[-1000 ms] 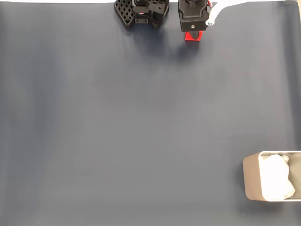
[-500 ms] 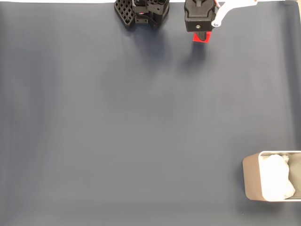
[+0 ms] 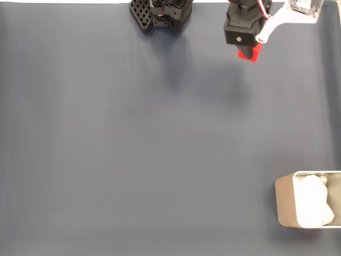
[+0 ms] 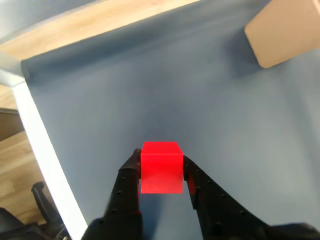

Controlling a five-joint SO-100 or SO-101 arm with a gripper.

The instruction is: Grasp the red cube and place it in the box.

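The small red cube [image 4: 161, 166] sits clamped between the two black fingers of my gripper [image 4: 160, 172], lifted above the dark mat. In the fixed view the gripper [image 3: 248, 52] hangs near the top right, and part of the red cube [image 3: 250, 53] peeks out below the black wrist. The beige box [image 3: 284, 200] with white paper lining stands at the bottom right edge of the fixed view. A beige corner of the box [image 4: 285, 32] shows at the top right of the wrist view, well away from the cube.
The arm's black base [image 3: 160, 13] stands at the top centre of the fixed view. A dark grey mat [image 3: 133, 149] covers the table. In the wrist view the mat's edge, a white strip [image 4: 45, 165] and wooden floor lie to the left.
The gripper has carried the red cube to the right and slightly down in the fixed view, away from the top edge. The box has not moved.
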